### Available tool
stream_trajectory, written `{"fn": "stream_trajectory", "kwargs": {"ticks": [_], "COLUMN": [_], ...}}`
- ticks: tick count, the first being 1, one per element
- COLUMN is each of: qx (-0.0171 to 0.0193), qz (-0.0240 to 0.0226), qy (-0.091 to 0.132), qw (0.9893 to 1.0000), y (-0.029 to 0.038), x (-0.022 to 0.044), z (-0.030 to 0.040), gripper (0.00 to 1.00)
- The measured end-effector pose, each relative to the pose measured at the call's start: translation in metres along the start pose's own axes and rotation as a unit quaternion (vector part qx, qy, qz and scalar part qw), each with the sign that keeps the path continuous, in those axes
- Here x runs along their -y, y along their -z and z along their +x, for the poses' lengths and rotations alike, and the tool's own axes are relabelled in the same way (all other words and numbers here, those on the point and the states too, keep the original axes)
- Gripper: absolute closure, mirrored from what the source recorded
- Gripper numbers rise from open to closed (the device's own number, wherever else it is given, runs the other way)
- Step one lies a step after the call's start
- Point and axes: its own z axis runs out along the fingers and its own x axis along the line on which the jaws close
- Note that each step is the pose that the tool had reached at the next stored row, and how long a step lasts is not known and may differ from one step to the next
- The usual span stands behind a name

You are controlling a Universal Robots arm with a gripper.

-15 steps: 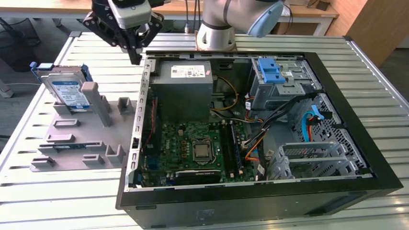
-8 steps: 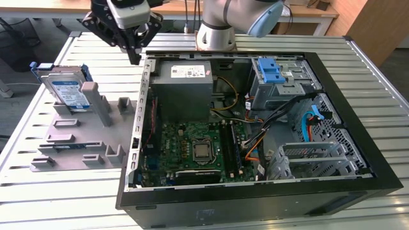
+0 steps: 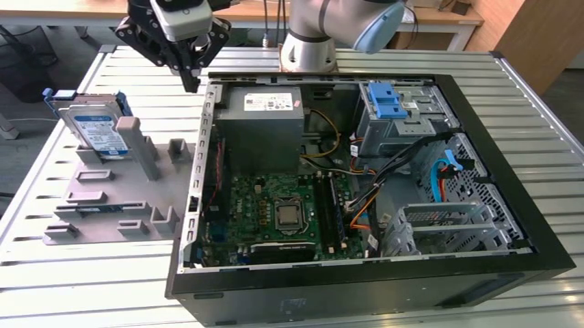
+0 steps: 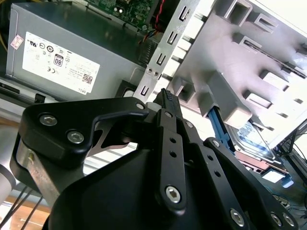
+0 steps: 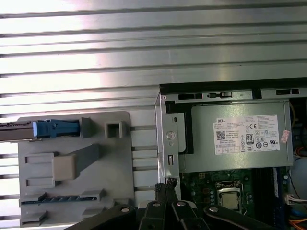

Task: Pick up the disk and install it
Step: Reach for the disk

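Disk [image 3: 96, 130] standing up on its edge in a slot of a grey holder [image 3: 109, 205], at the holder's far end, on the exterior view's left. Silver, with a blue and white label on its flat side and a blue plastic frame around it. Nothing holding it.

In the first wrist view, the disk [image 5: 53, 128] seen edge-on as a thin blue strip at one corner of the holder [image 5: 115, 158]. In the second wrist view, just a bit of the disk [image 4: 252, 139] peeking out behind the holder's [image 4: 225, 57] grey bumps.

Holder lying flat on a metal table [image 3: 82, 287] made of long slats. Just beside it, a big black computer case [image 3: 493, 178] lying on its side with the lid off. Inside the case, a grey power box [image 3: 264, 119] with a white sticker, a green board [image 3: 273, 205] full of little parts, and a blue latch [image 3: 388, 106] on top of a grey metal cage.

Black gripper [image 3: 190, 80] up in the air, pointing down, over the case's side wall near the power box. Near the disk but apart from it, not touching. Fingers pressed close together, with nothing between them, as seen in both wrist views [image 4: 167, 94] [image 5: 168, 183]. Behind it, the fat white robot arm [image 3: 319, 34] at the far edge of the table.
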Motion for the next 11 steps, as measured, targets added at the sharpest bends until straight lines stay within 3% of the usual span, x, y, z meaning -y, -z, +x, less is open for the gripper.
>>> {"fn": "stream_trajectory", "kwargs": {"ticks": [11], "qx": [0.0000], "qz": [0.0000], "qy": [0.000], "qw": [1.0000], "y": [-0.0001], "x": [0.0002], "z": [0.0029], "gripper": [0.89]}}
